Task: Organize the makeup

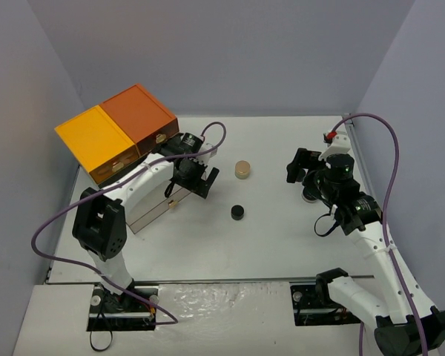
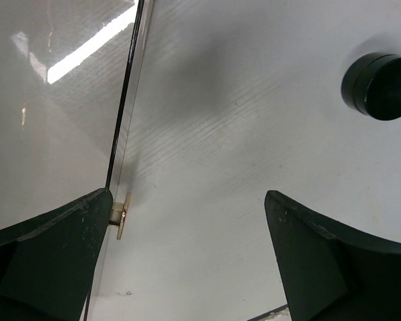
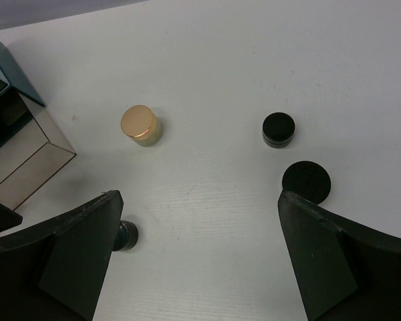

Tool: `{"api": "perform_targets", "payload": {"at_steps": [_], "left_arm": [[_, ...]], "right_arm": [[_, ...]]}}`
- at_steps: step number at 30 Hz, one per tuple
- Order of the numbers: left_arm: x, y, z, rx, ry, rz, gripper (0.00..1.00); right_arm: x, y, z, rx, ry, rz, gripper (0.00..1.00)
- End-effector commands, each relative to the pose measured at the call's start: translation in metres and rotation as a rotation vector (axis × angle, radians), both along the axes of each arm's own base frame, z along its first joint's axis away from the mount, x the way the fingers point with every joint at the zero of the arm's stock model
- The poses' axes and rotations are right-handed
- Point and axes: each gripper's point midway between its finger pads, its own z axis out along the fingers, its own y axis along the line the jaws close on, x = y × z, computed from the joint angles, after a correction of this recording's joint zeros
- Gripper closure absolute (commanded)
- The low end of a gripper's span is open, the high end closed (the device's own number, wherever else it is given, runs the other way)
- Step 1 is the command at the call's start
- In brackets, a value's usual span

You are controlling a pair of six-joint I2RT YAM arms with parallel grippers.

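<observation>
Top view: the gold-lidded jar (image 1: 242, 169) and small black compact (image 1: 238, 213) stand on the table (image 1: 282, 245) between the arms. Both are probably light, rigid and slick: grip across the round walls.

Left wrist view: left gripper (image 2: 187, 197) spread open beside the drawer knob (image 2: 122, 215).

Right wrist view: right gripper (image 3: 200, 194) spread open; one dark item (image 3: 127, 235) half hidden behind a finger (image 3: 60, 254).

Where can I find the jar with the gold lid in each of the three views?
Top external: the jar is just above the centre.
Left wrist: not in it.
Right wrist: upper left.
Shared landmark: the open clear drawer, left of the jar in both views that show it.
</observation>
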Motion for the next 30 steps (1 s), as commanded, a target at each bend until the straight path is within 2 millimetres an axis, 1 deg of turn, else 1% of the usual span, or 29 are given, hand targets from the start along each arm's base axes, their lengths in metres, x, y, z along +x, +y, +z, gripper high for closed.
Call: {"api": "perform_targets", "payload": {"at_steps": [1,3,5,6,8,10,12,14,15,18,23,27,30], "left_arm": [[0.017,-0.024,0.077,-0.062,-0.207,0.038,0.03],[0.020,-0.038,0.085,-0.059,-0.253,0.034,0.03],[0.013,-0.063,0.085,-0.070,-0.271,0.001,0.03],[0.012,-0.072,0.082,-0.076,-0.270,-0.006,0.03],[0.011,-0.088,0.070,-0.065,-0.263,-0.012,0.03],[0.009,-0.106,0.062,-0.073,-0.256,-0.020,0.03],[0.002,-0.125,0.046,-0.062,-0.231,-0.051,0.03],[-0.002,-0.139,0.037,-0.063,-0.221,-0.073,0.03],[-0.002,-0.144,0.035,-0.067,-0.219,-0.078,0.03],[-0.007,-0.158,0.016,-0.065,-0.183,-0.091,0.03],[-0.012,-0.173,-0.007,-0.043,-0.151,-0.111,0.08],[-0.018,-0.181,-0.028,-0.015,-0.117,-0.118,0.14],[-0.024,-0.183,-0.037,-0.017,-0.078,-0.117,0.21]], "right_arm": [[0.007,-0.011,0.035,-0.011,-0.103,-0.052,0.01],[0.007,-0.013,0.039,-0.017,-0.115,-0.061,0.01],[0.006,-0.014,0.041,-0.022,-0.119,-0.061,0.01],[0.006,-0.014,0.043,-0.025,-0.122,-0.061,0.01],[0.006,-0.015,0.045,-0.030,-0.126,-0.064,0.01],[0.005,-0.016,0.047,-0.034,-0.128,-0.066,0.01],[0.005,-0.018,0.048,-0.042,-0.130,-0.071,0.01],[0.005,-0.020,0.051,-0.045,-0.137,-0.079,0.01],[0.005,-0.020,0.052,-0.045,-0.139,-0.082,0.01],[0.004,-0.020,0.054,-0.038,-0.143,-0.080,0.01],[0.002,-0.023,0.054,-0.043,-0.144,-0.092,0.01],[-0.001,-0.025,0.053,-0.049,-0.141,-0.099,0.01],[-0.001,-0.026,0.051,-0.052,-0.135,-0.101,0.01]]}}
